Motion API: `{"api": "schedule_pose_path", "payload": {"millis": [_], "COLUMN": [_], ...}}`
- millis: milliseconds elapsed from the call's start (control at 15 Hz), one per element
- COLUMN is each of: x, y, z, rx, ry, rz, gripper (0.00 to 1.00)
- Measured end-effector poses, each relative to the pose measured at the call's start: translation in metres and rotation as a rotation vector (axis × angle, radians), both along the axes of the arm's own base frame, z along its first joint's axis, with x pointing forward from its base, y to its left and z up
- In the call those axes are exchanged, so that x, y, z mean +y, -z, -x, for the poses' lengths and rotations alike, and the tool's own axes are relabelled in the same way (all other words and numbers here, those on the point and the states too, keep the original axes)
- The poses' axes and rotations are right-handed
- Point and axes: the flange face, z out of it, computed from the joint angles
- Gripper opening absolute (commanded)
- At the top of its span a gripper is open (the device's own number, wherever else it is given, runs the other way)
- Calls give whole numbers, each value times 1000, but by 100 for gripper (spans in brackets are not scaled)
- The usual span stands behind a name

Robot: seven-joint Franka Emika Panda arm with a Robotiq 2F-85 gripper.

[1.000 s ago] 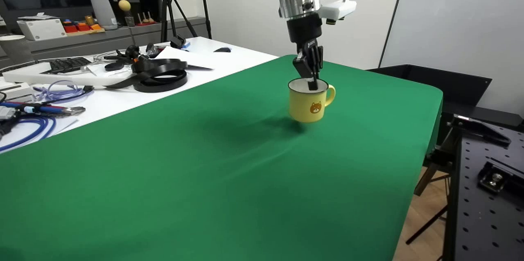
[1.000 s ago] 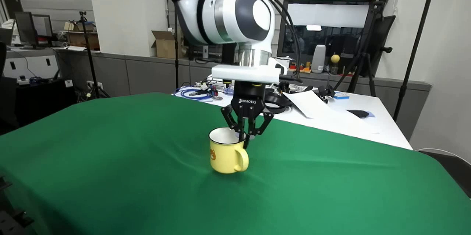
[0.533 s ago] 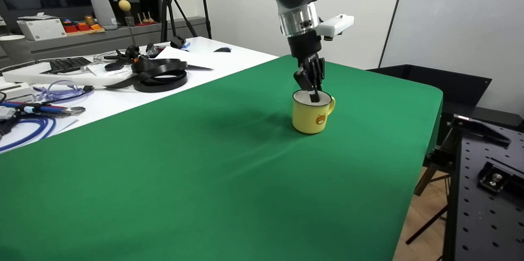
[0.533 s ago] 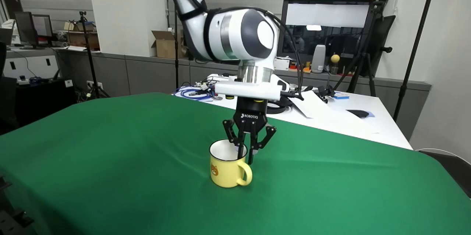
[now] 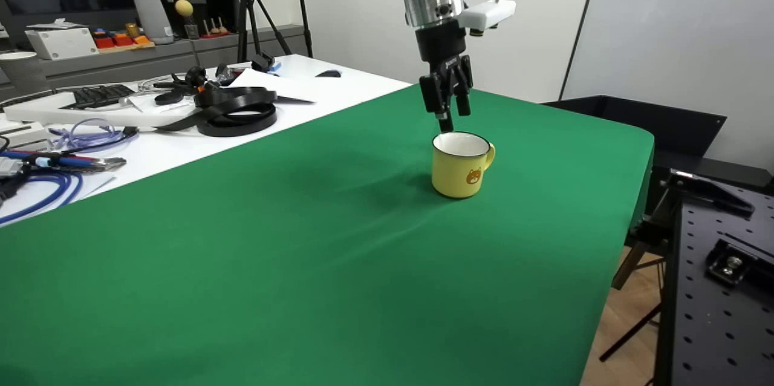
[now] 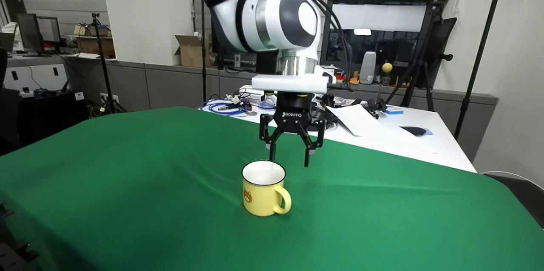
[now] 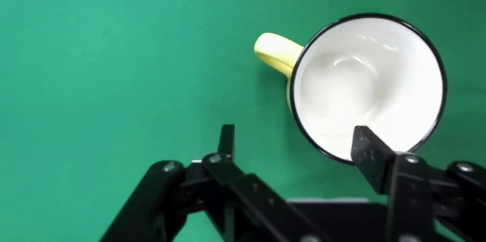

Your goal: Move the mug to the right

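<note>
The mug (image 6: 260,199) is seen standing upright on the green bench (image 6: 403,224) in both exterior views, its handle (image 6: 288,199) pointed rightward; in the wrist view the handle is shown at the mug's upper left. The bear face (image 5: 473,176) on its side is shown in both exterior views but is hidden in the wrist view, where the white inside (image 7: 395,63) is seen most fully.

The fingers (image 6: 307,158) are held wide apart. One fingertip is seen close to the far rim (image 5: 462,132) in both exterior views; whether the rim is touched cannot be told. In the wrist view, part of the rim is covered by one finger.

The arm (image 6: 272,20) is cut off at the top of both exterior views. Part of a white desk (image 6: 442,148) is blocked by the arm and fingers in an exterior view, where a cardboard box (image 6: 191,52) and monitors (image 6: 30,35) are also shown. A coiled black strap (image 5: 239,127) and, beside the bench, a black plate with holes (image 5: 719,301) are made out in an exterior view, the plate being cut off.
</note>
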Motion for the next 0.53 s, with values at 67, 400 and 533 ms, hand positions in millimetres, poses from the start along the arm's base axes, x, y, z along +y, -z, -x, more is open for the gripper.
{"api": "schedule_pose_path", "payload": {"millis": [67, 400, 533], "x": [3, 23, 29], "y": [-11, -68, -83], "z": [-2, 0, 6], "rx": [-19, -122, -137], "ry": [-12, -68, -71], "rz": [7, 31, 27], "gripper": [100, 100, 100]}}
